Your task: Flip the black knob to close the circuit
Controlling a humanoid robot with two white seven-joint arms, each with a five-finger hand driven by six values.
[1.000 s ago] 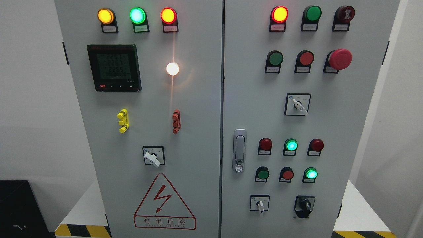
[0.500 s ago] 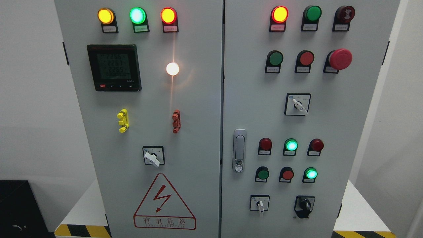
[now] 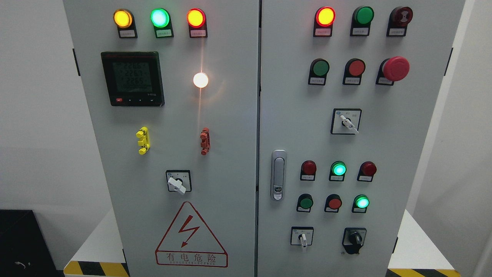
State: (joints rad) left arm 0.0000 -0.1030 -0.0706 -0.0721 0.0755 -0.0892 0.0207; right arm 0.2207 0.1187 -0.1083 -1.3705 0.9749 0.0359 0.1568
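Grey two-door electrical cabinet point(image 3: 230, 127) seen head-on, with neither robot hand in the picture.

The black knob point(image 3: 354, 239) sits at the lower right of the right door, its handle pointing down and a little to the left; a white-handled selector switch point(image 3: 302, 237) is just to its left. Nothing touches either of them, and since no hand shows, I cannot tell whether the fingers are spread or curled. Above them two green indicator lights point(image 3: 339, 169) glow among unlit red and green ones, and a red mushroom button point(image 3: 396, 68) stands out near the top right. On the left door a digital meter point(image 3: 132, 78) shows numbers, a white lamp point(image 3: 200, 80) shines brightly, and a red lightning warning triangle point(image 3: 191, 235) marks the bottom. A silver door latch point(image 3: 278, 175) sits by the seam between the doors.
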